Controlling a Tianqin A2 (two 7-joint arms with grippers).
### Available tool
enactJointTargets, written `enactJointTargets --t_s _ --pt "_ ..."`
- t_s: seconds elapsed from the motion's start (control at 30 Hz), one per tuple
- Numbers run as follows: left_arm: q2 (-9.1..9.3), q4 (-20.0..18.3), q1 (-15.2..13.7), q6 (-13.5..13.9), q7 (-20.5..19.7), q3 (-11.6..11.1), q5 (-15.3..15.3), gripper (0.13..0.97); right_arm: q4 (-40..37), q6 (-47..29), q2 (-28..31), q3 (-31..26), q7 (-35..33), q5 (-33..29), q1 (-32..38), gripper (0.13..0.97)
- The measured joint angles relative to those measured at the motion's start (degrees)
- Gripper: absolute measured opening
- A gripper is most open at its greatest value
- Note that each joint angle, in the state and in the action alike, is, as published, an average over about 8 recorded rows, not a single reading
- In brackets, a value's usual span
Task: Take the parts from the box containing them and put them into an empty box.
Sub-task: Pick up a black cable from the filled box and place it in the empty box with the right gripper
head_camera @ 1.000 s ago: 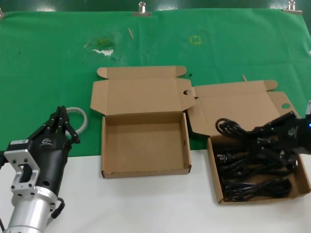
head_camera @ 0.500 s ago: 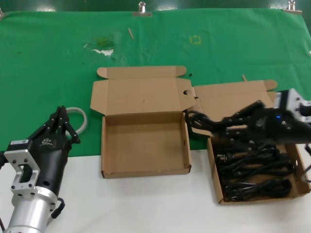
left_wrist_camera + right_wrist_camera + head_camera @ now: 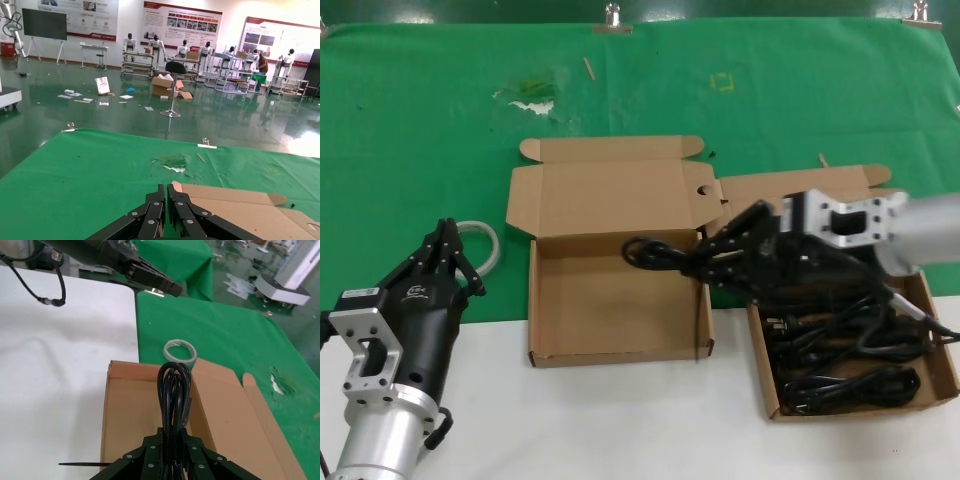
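Two shallow cardboard cartons lie side by side, straddling the edge where the green cloth [image 3: 420, 130] meets the white table surface [image 3: 620, 420], lids hinged open toward 12 o'clock. The empty box [image 3: 617, 298] sits at centre, its tan floor bare. The box containing the parts [image 3: 855, 345] lies at its 3 o'clock and holds several coiled black power cords [image 3: 850, 385].

Right gripper [image 3: 725, 255]: positioned above the boundary between the two cartons, jaws clamped on one black power cord [image 3: 174, 385]. The cord's looped end projects past the fingertips, suspended over the empty box's interior, near its 3 o'clock wall.

Left gripper [image 3: 445, 250]: idle at 9 o'clock of the empty box, jaws pressed together, beside a clear ring of tubing [image 3: 485, 240].
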Motion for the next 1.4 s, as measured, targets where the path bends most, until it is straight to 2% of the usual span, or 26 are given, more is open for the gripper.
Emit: enactJointTargets --t_s 0.37,0.73,1.17,1.4 --pt "0.0 0.0 0.0 0.0 0.0 0.0 0.0 0.156 -9.9 2.4 -8.6 -3.3 -5.2 -2.9 4.1 0.193" --pt "0.0 0.0 0.0 0.0 0.0 0.0 0.0 0.156 -24.9 6.9 -18.3 -4.9 -12.9 -4.4 7.9 0.193" --pt "0.0 0.0 0.0 0.0 0.0 0.0 0.0 0.156 -50.3 14.2 -30.3 -2.3 -29.3 -2.7 14.7 0.193" --pt "0.0 0.0 0.0 0.0 0.0 0.0 0.0 0.156 -57.0 15.7 -32.8 -1.0 -34.0 -2.4 16.5 0.193"
